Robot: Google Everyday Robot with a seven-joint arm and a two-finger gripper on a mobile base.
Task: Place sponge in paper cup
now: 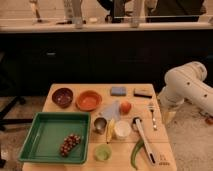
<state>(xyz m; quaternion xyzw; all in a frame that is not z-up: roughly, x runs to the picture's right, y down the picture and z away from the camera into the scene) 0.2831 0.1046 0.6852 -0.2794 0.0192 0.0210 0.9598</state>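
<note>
The sponge (pixel 118 91), a small flat blue-grey pad, lies at the back of the wooden table (pixel 75 89), next to a black block (pixel 142 93). Nearer the front stands the paper cup (pixel 122 129), white, upright and wide-mouthed, with a banana (pixel 110 131) on its left. My white arm (pixel 187 85) reaches in from the right. Its gripper (pixel 167 116) hangs beside the table's right edge, open and with nothing in it, well away from both sponge and cup.
A green tray (pixel 35 145) with grapes (pixel 70 144) fills the front left. Also on the table: dark bowl (pixel 62 97), orange bowl (pixel 88 100), pale blue cloth (pixel 110 110), orange fruit (pixel 125 106), steel cup (pixel 100 124), green cup (pixel 103 152), fork (pixel 152 114), white-handled tool (pixel 145 140), green pepper (pixel 136 152).
</note>
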